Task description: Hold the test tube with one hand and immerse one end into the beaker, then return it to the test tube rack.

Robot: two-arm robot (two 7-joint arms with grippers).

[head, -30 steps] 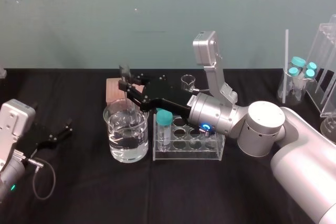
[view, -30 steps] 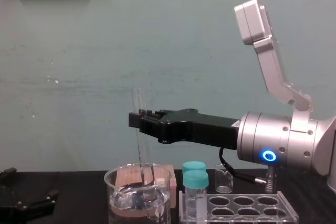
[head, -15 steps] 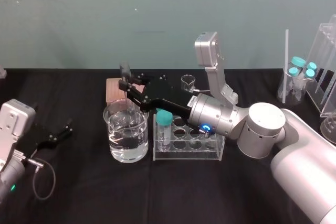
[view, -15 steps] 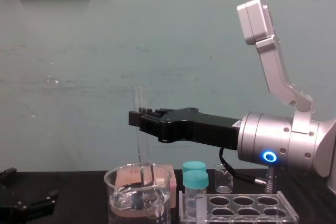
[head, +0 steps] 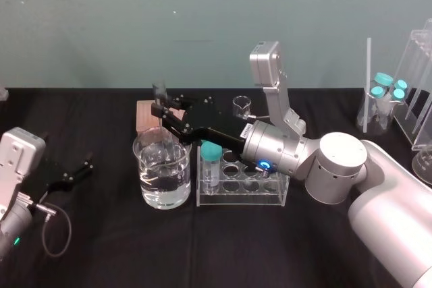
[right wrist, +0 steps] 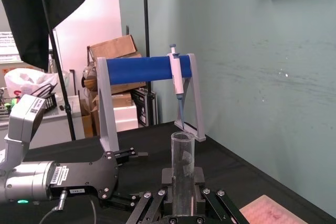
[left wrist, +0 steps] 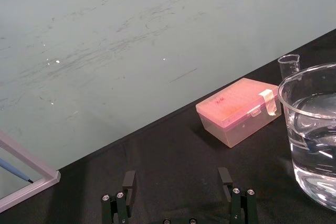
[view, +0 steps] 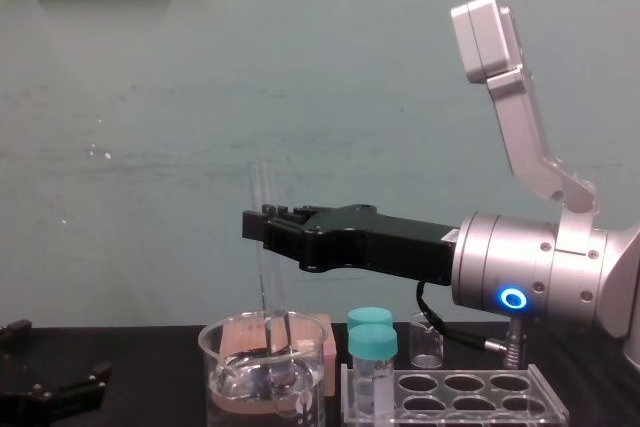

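While our right claw (head: 160, 107) is clamped on the test tube (right wrist: 182, 167), we hold it upright, its open mouth above the fingers and its round end down inside the beaker (head: 162, 179). The beaker stands on the dark surface (head: 202, 247) just left of the test tube rack (head: 270, 192). We cannot tell how deep the tube sits in the water. A teal-capped vial (head: 211, 164) occupies the rack's near left hole. Our left claw (head: 79, 170) rests well to the left, fingers apart.
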